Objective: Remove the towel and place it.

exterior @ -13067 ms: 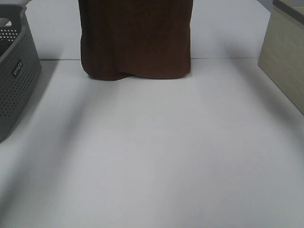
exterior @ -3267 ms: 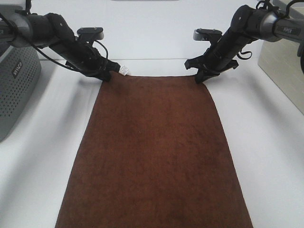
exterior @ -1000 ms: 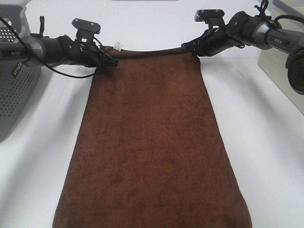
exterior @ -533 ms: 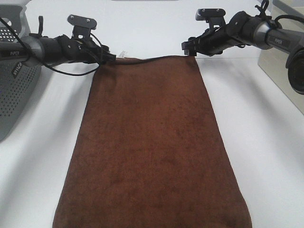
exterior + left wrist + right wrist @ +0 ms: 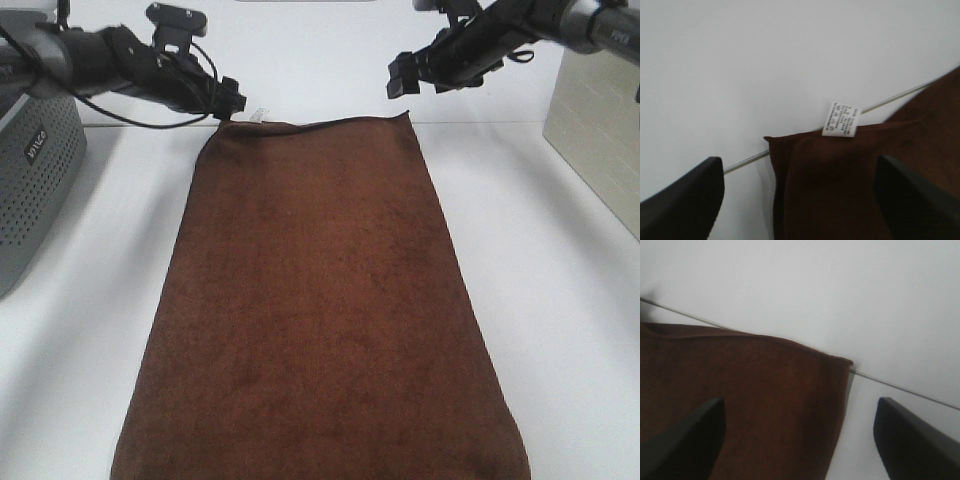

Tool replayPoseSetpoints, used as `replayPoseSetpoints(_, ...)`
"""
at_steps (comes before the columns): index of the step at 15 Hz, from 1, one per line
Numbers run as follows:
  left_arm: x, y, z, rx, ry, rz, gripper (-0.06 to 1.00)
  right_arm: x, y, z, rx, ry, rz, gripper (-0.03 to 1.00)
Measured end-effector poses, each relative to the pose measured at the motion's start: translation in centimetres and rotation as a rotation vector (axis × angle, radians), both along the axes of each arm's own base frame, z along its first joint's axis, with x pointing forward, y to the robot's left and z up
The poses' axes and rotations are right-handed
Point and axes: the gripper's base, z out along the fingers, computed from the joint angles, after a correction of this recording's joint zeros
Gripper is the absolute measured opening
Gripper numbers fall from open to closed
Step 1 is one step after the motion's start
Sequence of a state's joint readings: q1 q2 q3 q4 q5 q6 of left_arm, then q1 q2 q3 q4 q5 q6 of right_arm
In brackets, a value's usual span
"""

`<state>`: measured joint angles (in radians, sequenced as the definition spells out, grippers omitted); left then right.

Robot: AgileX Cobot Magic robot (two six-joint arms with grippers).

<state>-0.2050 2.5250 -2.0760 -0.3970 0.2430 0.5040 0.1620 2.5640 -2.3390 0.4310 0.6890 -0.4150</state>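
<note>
- A robot test bench in a lab, not a home; a bare white table (image 5: 560, 330) fills the view
- Two black robot arms reach over the table's far edge
- A grey perforated basket (image 5: 35, 170) stands at its left edge; a beige box (image 5: 600, 140) at its right

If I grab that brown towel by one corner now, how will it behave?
The towel lies flat and limp, so it would probably drape and trail. Its nap looks grippy, unlikely to slip. Both grippers, left and right, are open above its corners.

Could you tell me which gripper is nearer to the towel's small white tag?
Left. The left gripper hangs open just beside the white tag; the right gripper is open above the towel's opposite far corner.
</note>
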Motion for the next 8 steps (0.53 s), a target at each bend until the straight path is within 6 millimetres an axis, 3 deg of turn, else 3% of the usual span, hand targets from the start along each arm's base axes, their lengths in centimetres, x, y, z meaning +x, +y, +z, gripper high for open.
replayPoseSetpoints(3,-2.1,0.8,7.4,-0.003,0.087,-0.068,0.79,-2.8,-0.3,7.3,-0.036,0.05,0.056,0.78)
replayPoseSetpoints(4,-3.9,2.8,11.7,-0.002,0.155,-0.044,0.79,-4.7,-1.2,12.1,-0.067,0.038,0.016,0.78)
replayPoseSetpoints(5,-4.7,4.7,14.2,-0.028,0.174,0.024,0.79,-5.8,-2.1,14.7,-0.071,0.027,-0.015,0.78)
replayPoseSetpoints(7,-6.4,10.7,18.2,-0.066,0.189,0.219,0.79,-7.5,-4.8,18.4,-0.048,0.027,-0.085,0.78)
replayPoseSetpoints(8,-6.9,12.5,19.2,-0.071,0.191,0.272,0.79,-7.9,-6.1,19.1,-0.039,0.037,-0.117,0.78)
